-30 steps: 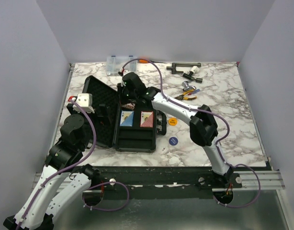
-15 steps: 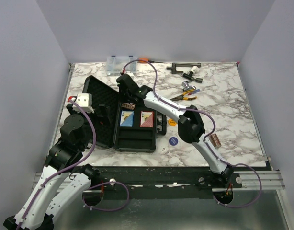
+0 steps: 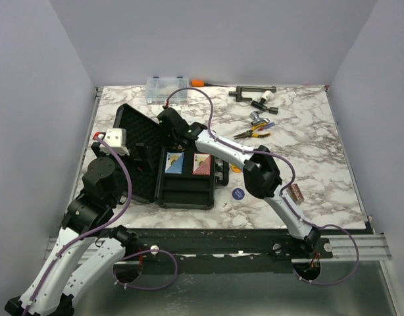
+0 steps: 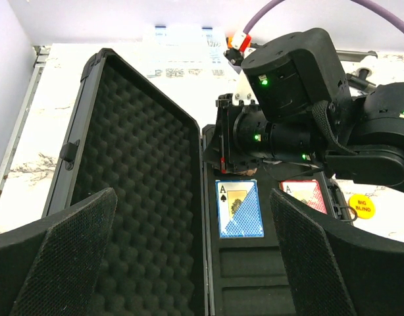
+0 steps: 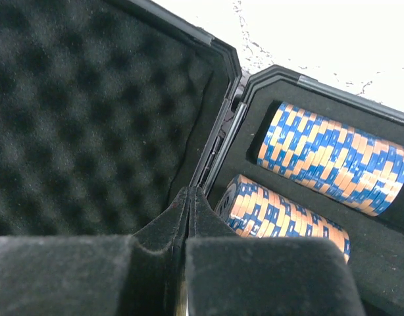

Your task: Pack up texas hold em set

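The black case (image 3: 137,141) lies open, its egg-crate foam lid (image 4: 136,197) to the left. A blue deck (image 3: 174,162) and a red deck (image 3: 202,164) sit in the base. Two orange-and-blue chip rolls (image 5: 333,158) fill the far slots, and another roll (image 3: 295,193) lies on the table at the right. An orange disc (image 4: 362,205) and a blue disc (image 3: 238,193) rest right of the case. My right gripper (image 5: 189,197) is shut and empty, low over the hinge beside the nearer roll (image 5: 281,214). My left gripper (image 4: 189,263) hangs open above the hinge line, holding nothing.
Behind the case stand a clear organiser box (image 3: 164,87) and an orange-handled screwdriver (image 3: 197,83). A black clamp (image 3: 251,92) and yellow-handled pliers (image 3: 254,133) lie at the back right. My right arm (image 3: 222,148) stretches across the base's far right corner.
My right arm has swung left and its shut gripper has slid toward the hinge at the case's far end. Its elbow moved off the loose chip roll. The left arm is still.
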Tool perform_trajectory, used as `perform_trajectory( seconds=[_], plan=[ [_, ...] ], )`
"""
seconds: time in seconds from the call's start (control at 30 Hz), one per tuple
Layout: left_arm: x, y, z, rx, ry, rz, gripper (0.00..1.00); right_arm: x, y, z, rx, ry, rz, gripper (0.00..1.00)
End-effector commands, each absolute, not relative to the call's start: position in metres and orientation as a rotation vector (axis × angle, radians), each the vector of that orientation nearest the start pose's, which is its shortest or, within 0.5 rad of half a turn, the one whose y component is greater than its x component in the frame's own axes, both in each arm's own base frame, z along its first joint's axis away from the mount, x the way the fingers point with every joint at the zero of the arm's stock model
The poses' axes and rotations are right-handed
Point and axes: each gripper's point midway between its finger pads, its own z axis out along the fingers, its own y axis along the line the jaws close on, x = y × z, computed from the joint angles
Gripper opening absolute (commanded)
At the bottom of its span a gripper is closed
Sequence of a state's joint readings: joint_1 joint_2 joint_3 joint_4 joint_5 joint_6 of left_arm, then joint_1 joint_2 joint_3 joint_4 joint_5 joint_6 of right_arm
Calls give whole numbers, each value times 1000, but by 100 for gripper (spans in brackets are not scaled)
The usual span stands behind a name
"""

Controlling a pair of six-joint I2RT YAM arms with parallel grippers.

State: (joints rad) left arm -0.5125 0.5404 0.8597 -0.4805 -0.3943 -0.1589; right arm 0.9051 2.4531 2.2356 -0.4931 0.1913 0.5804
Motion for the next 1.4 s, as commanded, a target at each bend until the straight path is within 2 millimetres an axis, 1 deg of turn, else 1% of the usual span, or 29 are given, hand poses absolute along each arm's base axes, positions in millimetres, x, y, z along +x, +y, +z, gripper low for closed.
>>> perform_trajectory(
  seconds=[0.0,0.1,0.17,0.4,0.47,0.53,0.57,0.63,0.7,0.77,0.83,0.87,0.9,0.97,1.03,1.1,1.17,1.23,1.37],
  plan=[
    [236,-57,301,4,1727,-129,98,404,453,73,-312,2385,316,1],
    [236,-57,300,5,1728,-130,98,405,440,70,-299,2389,255,1],
    [236,-58,300,6,1728,-132,98,406,436,69,-285,2393,246,1],
    [236,-59,300,11,1731,-134,98,408,435,71,-279,2386,248,1],
    [236,-59,300,10,1731,-135,98,406,439,71,-289,2392,275,1],
    [236,-59,300,11,1731,-135,98,403,448,76,-321,2388,340,1],
    [236,-59,300,11,1731,-134,98,401,454,80,-347,2383,387,1],
    [236,-59,300,11,1732,-135,98,394,471,96,-402,2358,516,1],
    [236,-59,299,12,1733,-135,98,387,488,121,-446,2312,662,1],
    [236,-59,300,12,1732,-135,98,379,500,145,-478,2267,779,1],
    [237,-59,299,10,1733,-132,98,378,501,168,-470,2218,818,1],
    [236,-59,299,10,1733,-132,98,379,498,173,-456,2205,809,1],
    [236,-58,299,9,1734,-130,98,383,493,184,-428,2177,786,1],
    [236,-58,300,7,1731,-132,98,391,478,189,-373,2152,706,1],
    [236,-59,299,10,1733,-133,98,398,463,188,-329,2141,625,1],
    [237,-60,299,13,1734,-135,98,402,451,177,-309,2156,572,1],
    [236,-60,299,14,1735,-135,98,405,445,167,-301,2180,551,1],
    [237,-60,299,14,1734,-136,98,405,445,161,-312,2194,540,1],
    [237,-60,299,13,1735,-134,98,402,455,156,-362,2202,589,1]
  ],
)
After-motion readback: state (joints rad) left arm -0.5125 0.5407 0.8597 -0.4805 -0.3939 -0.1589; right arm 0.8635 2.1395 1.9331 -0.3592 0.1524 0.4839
